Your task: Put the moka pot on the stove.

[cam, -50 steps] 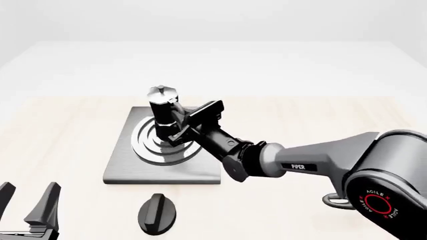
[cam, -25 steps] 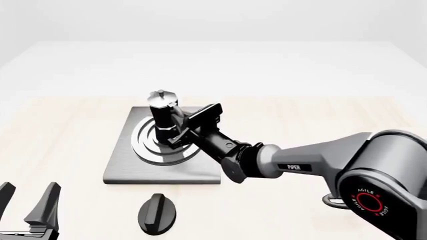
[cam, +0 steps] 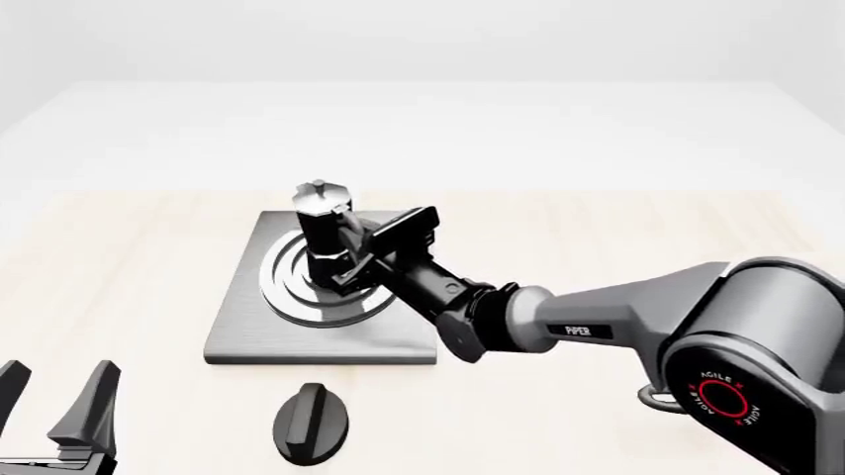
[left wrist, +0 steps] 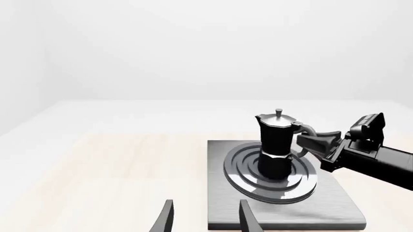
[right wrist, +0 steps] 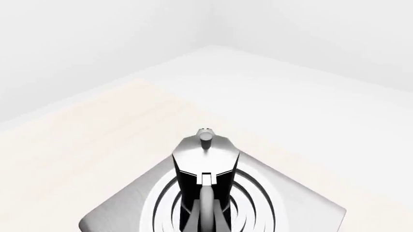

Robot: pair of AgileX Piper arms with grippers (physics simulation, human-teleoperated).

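One second on: moka pot lowered from above onto stove burner rings, upper-left of centre, upright. Right claw clamped on its handle; release pending. Left claw spread wide, idle.

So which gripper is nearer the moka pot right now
The right. The right gripper is at the moka pot handle, over the stove; the left gripper sits far back by the table's near edge.
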